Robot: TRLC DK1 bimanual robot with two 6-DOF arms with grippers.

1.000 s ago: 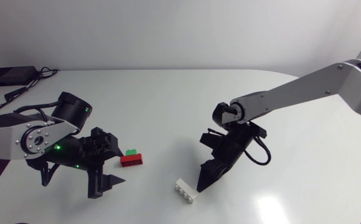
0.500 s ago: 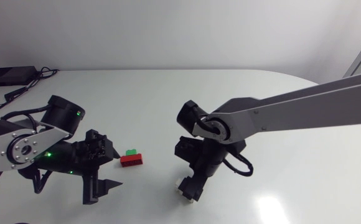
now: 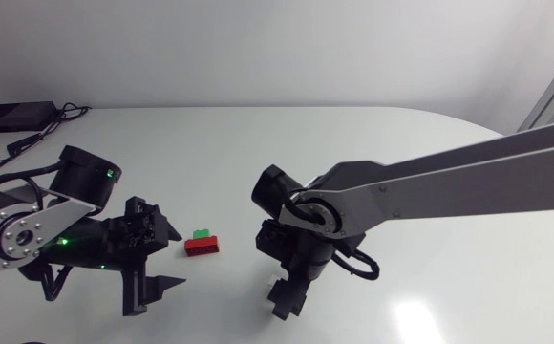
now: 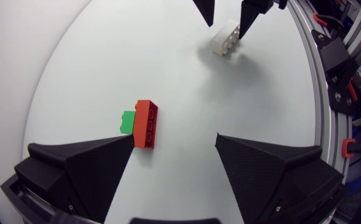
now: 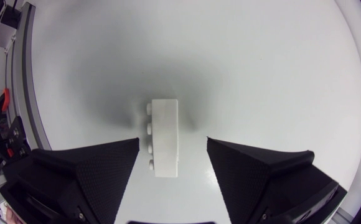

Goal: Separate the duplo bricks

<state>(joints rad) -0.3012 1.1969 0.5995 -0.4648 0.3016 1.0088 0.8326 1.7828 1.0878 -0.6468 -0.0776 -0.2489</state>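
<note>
- Lying on the white table (image 3: 430, 172), the white brick (image 5: 164, 138) sat between the fingers of your right gripper (image 5: 172, 140), with its studs turned toward one finger.
- You had those fingers spread apart, one on each side of the brick. Bare table showed in both gaps and nothing was clamped.
- Noted the red brick (image 4: 147, 123) with the green brick (image 4: 127, 122) against its side. The pair lay well apart from the white one, toward your left arm (image 3: 29, 229).
- Your left gripper (image 4: 175, 140) stood wide open and empty. The red brick lay on the table, well below the height of the raised fingertips.
- Your right arm (image 3: 449, 182) reached past the table's middle.
</note>
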